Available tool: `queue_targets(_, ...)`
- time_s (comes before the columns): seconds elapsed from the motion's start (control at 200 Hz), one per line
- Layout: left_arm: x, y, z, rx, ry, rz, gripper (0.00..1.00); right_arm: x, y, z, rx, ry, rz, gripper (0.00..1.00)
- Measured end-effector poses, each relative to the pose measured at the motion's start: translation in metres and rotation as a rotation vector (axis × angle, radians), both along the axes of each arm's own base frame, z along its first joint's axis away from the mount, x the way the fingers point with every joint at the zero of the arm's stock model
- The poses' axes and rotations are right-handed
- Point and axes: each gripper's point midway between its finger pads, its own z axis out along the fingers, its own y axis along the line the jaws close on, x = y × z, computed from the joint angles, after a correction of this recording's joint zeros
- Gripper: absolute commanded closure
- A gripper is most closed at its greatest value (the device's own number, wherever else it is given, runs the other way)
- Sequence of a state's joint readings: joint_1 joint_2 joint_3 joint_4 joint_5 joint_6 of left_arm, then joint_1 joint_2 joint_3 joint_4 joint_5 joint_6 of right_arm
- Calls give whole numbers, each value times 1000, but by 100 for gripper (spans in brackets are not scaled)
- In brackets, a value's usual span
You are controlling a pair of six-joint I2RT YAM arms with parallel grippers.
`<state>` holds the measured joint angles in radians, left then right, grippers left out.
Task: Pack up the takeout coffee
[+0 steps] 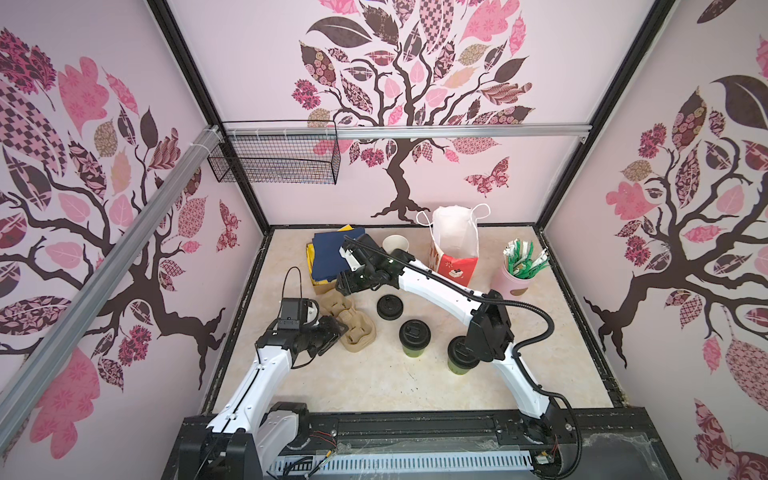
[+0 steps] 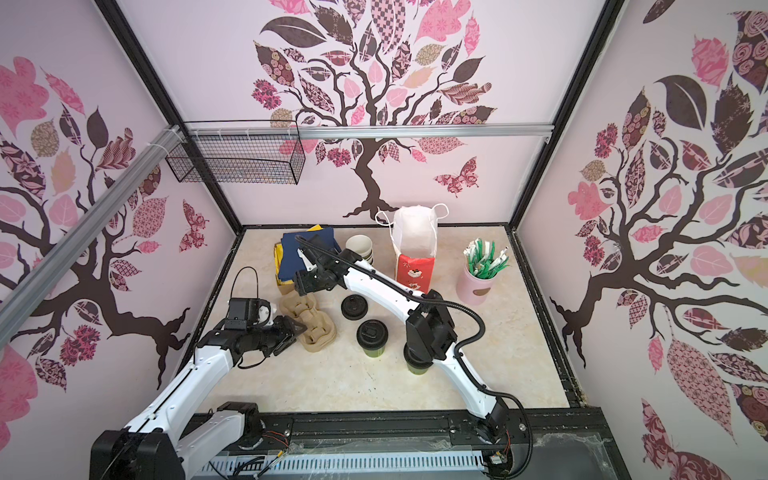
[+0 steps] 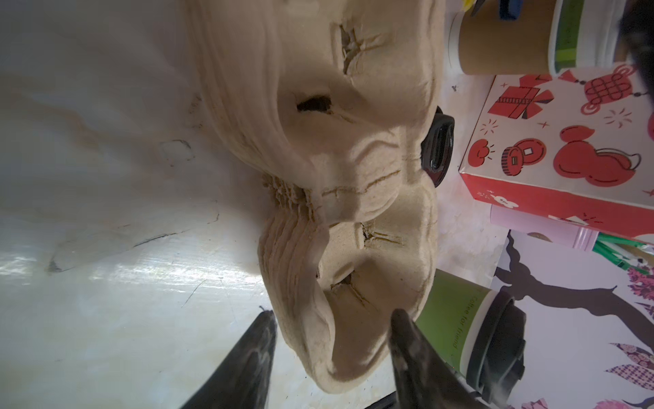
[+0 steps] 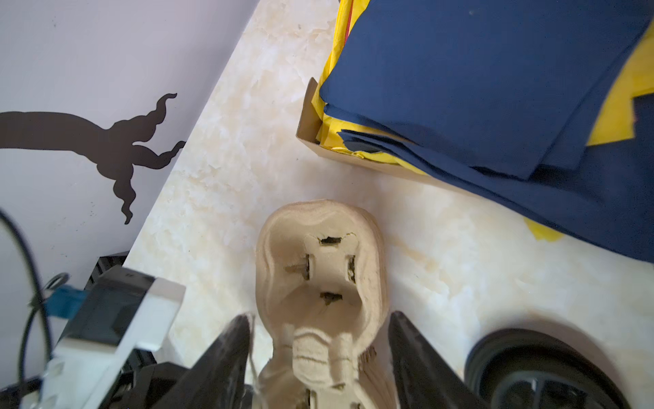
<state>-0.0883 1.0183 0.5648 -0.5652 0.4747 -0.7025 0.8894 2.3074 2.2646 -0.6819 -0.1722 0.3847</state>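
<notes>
While both arms are positioned at the stack of moulded-pulp cup carriers (image 1: 359, 332), the takeout coffee is found standing upright on the marbled table (image 1: 374, 386). The nearer green cup (image 1: 414, 338), black-lidded, is placed just right of the stack. The farther green cup (image 1: 460, 365) is partly hidden behind the right arm's elbow. The left gripper (image 3: 334, 313) is seen partly closed, its fingers astride the stack's near rim. The right gripper (image 4: 320, 315) is seen open, flanking the stack's far part without contact. A loose black lid (image 1: 390, 306) is noted nearby.
</notes>
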Motion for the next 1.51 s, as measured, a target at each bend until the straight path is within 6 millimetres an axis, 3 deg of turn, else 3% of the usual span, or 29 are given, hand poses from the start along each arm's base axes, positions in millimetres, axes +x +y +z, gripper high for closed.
queue_targets(0.28,-4,-12,-6,14,6,-71,44,-30,-53,68,-3,-74,3,35)
queue_targets(0.485,-8,1,7,68,-38,-13,41,-49,-83,87,-15,-105,3,35)
queue_targets(0.665,-17,32,27,170,-39,160,38,-62,-93,73,-41,-70,20,37)
queue_targets(0.89,-28,76,78,339,-36,346,35,-72,-93,58,-51,-9,41,41)
queue_targets(1.085,-52,111,87,397,-23,484,34,-77,-93,49,-84,-11,20,42)
queue_targets(1.305,-73,115,96,376,-57,527,34,-82,-92,33,-153,8,-21,43)
queue_targets(1.505,-83,112,100,325,-79,561,34,-85,-71,2,-236,32,-3,43)
